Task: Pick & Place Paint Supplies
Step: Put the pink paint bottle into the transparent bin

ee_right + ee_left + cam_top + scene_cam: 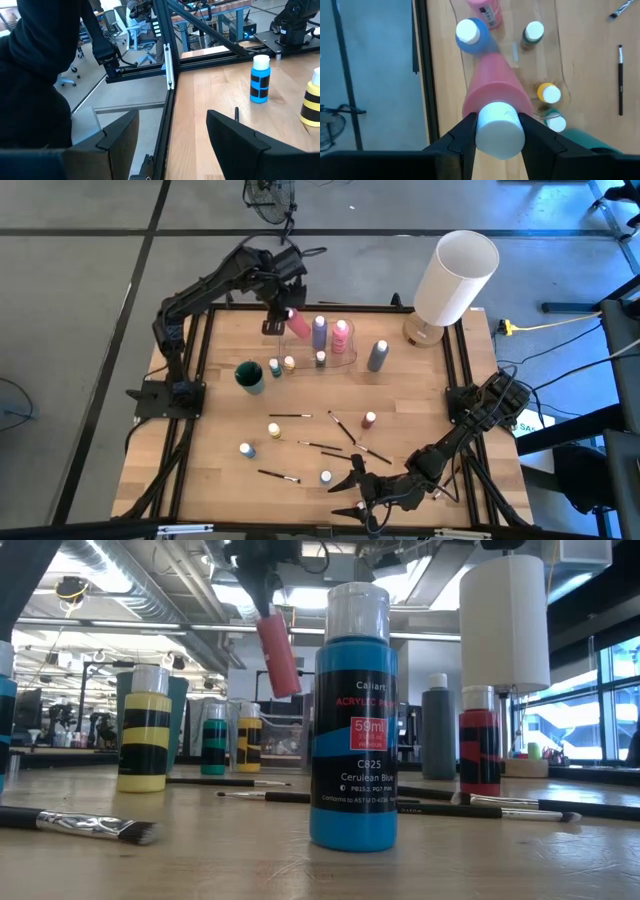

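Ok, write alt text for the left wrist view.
The left gripper is shut on the white cap of a pink paint bottle, held above a wooden table. Below it stand a blue bottle, another pink one and small white-capped bottles, with a paintbrush off to the side.

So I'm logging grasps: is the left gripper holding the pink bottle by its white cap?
Yes, the left wrist view shows the left gripper with its fingers clamped on the pink bottle at its white cap.
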You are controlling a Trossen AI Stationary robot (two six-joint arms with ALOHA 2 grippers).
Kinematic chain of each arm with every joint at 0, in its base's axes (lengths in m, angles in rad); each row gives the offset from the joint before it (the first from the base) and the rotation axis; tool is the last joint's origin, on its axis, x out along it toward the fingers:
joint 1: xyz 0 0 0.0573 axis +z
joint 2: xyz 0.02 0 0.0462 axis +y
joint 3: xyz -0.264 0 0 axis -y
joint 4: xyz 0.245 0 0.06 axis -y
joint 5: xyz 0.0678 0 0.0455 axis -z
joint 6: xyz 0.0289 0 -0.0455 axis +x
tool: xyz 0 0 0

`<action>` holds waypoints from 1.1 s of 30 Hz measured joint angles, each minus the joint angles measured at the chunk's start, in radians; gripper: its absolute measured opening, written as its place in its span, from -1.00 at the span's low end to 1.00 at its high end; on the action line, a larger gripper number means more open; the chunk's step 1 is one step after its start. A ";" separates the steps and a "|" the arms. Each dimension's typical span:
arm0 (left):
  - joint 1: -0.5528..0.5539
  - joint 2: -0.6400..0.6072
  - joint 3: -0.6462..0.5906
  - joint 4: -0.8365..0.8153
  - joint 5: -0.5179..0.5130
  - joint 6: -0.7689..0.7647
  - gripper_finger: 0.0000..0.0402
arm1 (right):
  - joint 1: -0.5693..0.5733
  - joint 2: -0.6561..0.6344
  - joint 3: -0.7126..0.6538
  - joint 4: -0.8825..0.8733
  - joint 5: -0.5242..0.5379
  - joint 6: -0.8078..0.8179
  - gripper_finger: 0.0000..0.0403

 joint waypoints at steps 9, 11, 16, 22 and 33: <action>0.020 0.067 0.000 -0.017 0.000 -0.008 -0.41 | 0.000 0.000 0.000 -0.016 0.001 0.049 0.17; 0.021 0.076 0.000 -0.020 0.001 -0.008 -0.41 | 0.000 0.000 0.000 -0.016 0.001 0.050 0.17; 0.030 0.097 0.000 -0.019 0.008 -0.002 -0.41 | 0.000 0.000 0.000 -0.016 0.001 0.051 0.17; 0.045 0.105 0.000 -0.019 0.041 -0.002 -0.41 | 0.000 0.000 0.000 -0.018 0.001 0.052 0.17; 0.048 0.104 0.000 -0.019 0.052 -0.018 -0.41 | 0.000 0.000 0.000 -0.020 0.001 0.058 0.17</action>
